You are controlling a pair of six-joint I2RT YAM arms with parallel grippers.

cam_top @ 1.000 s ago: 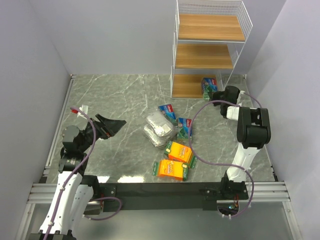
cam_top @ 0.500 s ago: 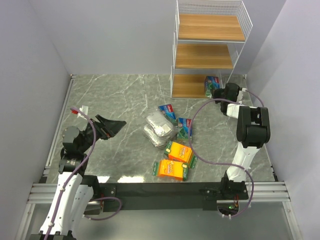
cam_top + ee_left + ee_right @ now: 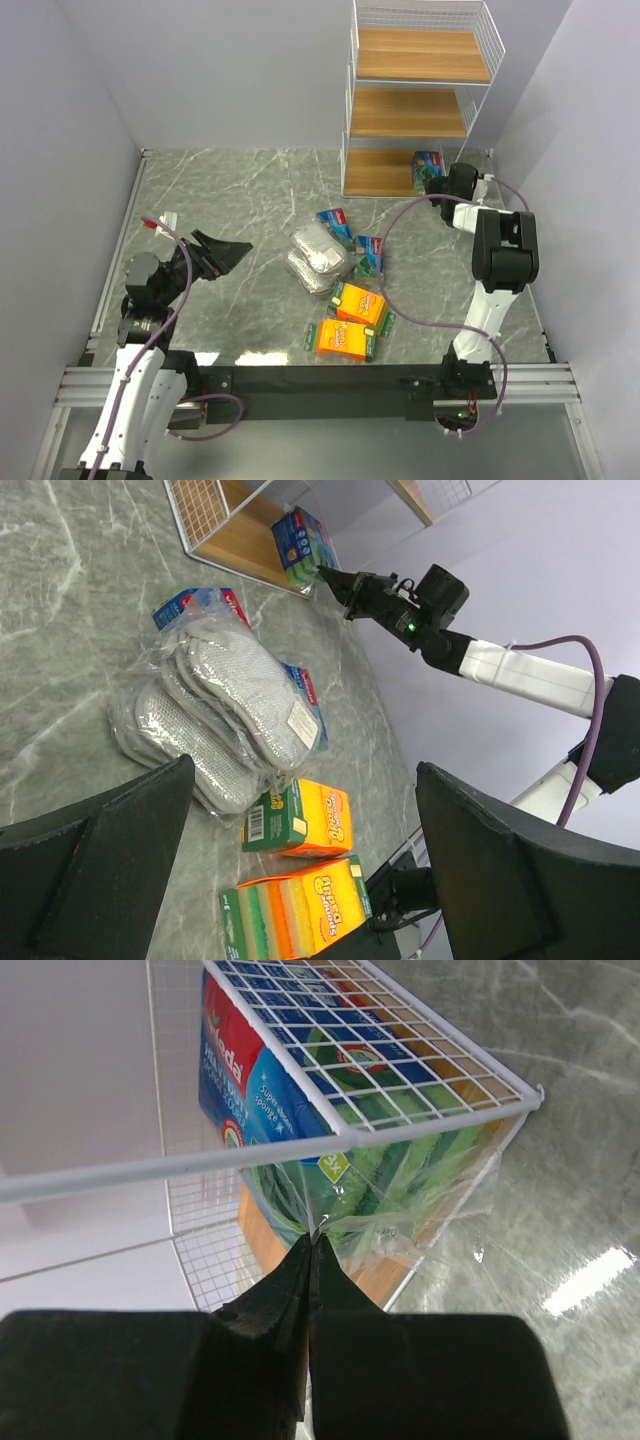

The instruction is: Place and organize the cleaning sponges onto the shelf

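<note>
- Cleaning sponges: one blue-and-green pack [image 3: 428,165] sits at the right end of the shelf's [image 3: 410,112] bottom board, by the far right corner of the table [image 3: 230,190]. The other six packs [image 3: 318,258] lie loose mid-table.
- Your right gripper [image 3: 437,180] is pinched fully closed on a fold of that pack's clear wrapper, not on the sponge itself, so treat the hold as weak.
- Ease the pack inward until all of it rests on the board behind the wire mesh [image 3: 400,1050]. In the wrist view its near corner seems close to the board's edge.
- Let go only once it sits flat, then back straight out so the film cannot drag it off.
- Your left gripper [image 3: 225,250] is spread wide and holds nothing, near the table's left edge.
</note>
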